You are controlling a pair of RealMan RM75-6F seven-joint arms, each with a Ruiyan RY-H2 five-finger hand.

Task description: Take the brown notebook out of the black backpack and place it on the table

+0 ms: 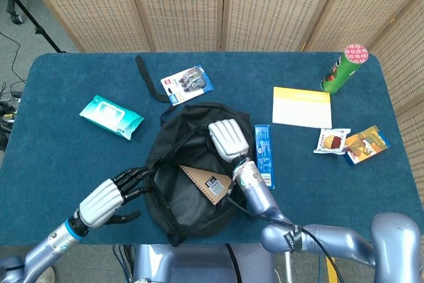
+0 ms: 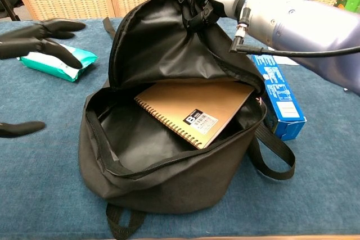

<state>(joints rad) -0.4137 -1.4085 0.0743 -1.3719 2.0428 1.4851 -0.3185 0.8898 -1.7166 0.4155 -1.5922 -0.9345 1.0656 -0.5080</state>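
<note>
Leftmost on the blue tabletop (image 1: 59,164) lies a teal pack of wipes (image 1: 111,116), flat and well apart from the bag. Near it, the left robot hand (image 1: 112,197) is moving in the air at the near left side of the black backpack (image 1: 192,183); its dark fingers (image 1: 136,180) are spread apart with nothing in them, the tips just beside or touching the bag's left edge, I cannot tell which. Beyond the bag, a black strap (image 1: 147,77) and a small blister card (image 1: 188,83) lie on the far part of the tabletop.

The backpack sits in the near middle, unzipped and gaping. Inside it the brown notebook (image 2: 197,111) lies tilted, its spiral edge and a small black-and-white label facing the near side; it is in the bag, not on the tabletop. The right robot hand (image 1: 228,138) is at the far rim of the opening, and in the chest view its fingers (image 2: 198,12) curl around the raised top flap, clamped on the fabric and holding it up.

Just right of the bag lies a long blue box (image 1: 264,156), touching the bag's side. Farther right are a yellow-and-white paper (image 1: 301,107), two snack packets (image 1: 351,142), and, at the far right, a green tube can (image 1: 344,67).
</note>
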